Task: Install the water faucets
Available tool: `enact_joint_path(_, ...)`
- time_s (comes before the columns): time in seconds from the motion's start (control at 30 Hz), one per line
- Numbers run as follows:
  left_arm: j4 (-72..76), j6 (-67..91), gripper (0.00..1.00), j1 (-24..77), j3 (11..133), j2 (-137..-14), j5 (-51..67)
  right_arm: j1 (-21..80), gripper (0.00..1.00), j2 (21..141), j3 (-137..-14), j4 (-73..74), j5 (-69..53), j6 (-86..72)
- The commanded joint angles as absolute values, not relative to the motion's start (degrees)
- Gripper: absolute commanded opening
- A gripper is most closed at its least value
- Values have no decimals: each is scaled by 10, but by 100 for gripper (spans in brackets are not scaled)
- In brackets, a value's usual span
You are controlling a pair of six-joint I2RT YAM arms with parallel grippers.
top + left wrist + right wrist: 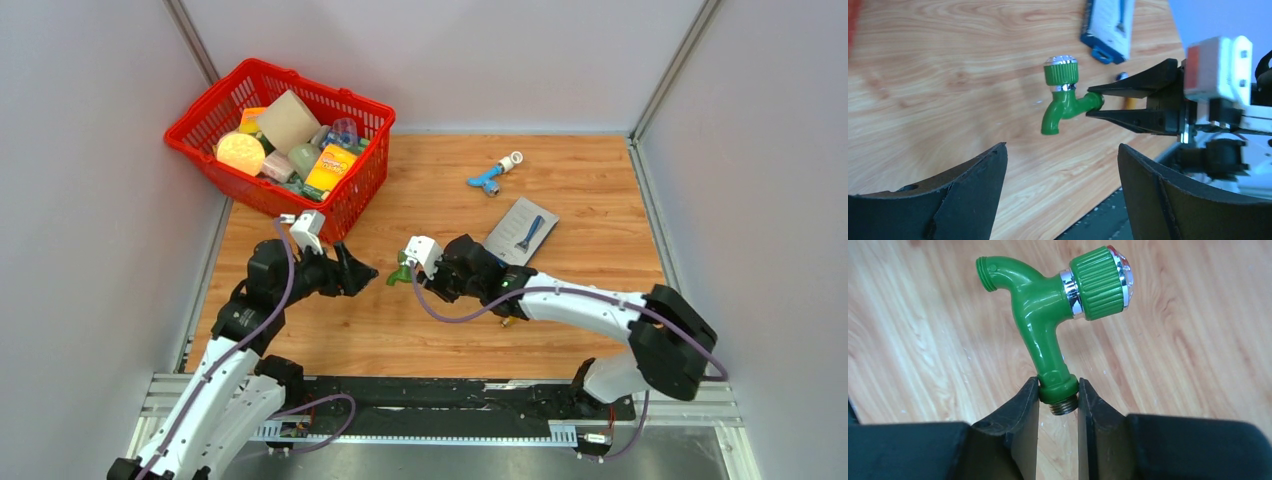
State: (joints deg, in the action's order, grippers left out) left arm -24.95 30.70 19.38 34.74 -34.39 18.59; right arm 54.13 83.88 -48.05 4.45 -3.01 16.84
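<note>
My right fingers [1020, 412] clamp green faucet [1048, 320] by thread end only; may pivot loose. My left fingers [973, 185] apart, faucet at 12 o'clock.

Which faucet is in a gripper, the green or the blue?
The green faucet: the right gripper is shut on its threaded end. The blue faucet lies on the table, untouched.

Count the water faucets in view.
2: a green faucet clamped in the right gripper, a blue faucet lying far back, touching the white fitting. More may be hidden in the red basket.
</note>
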Motion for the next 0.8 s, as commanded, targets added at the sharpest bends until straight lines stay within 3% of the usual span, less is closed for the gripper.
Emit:
enact_joint_path(0.0, -168, 352, 88, 195, 381, -360, 304, 576, 0, 758, -475, -13, -1, 153)
enact_joint_path(0.47, -58, 430, 79, 200, 376, -443, 423, 659, 0, 688, -463, -96, 104, 165)
enact_joint_path(0.77, -12, 455, 72, 219, 353, -452, 438, 673, 0, 675, -459, -118, 113, 173)
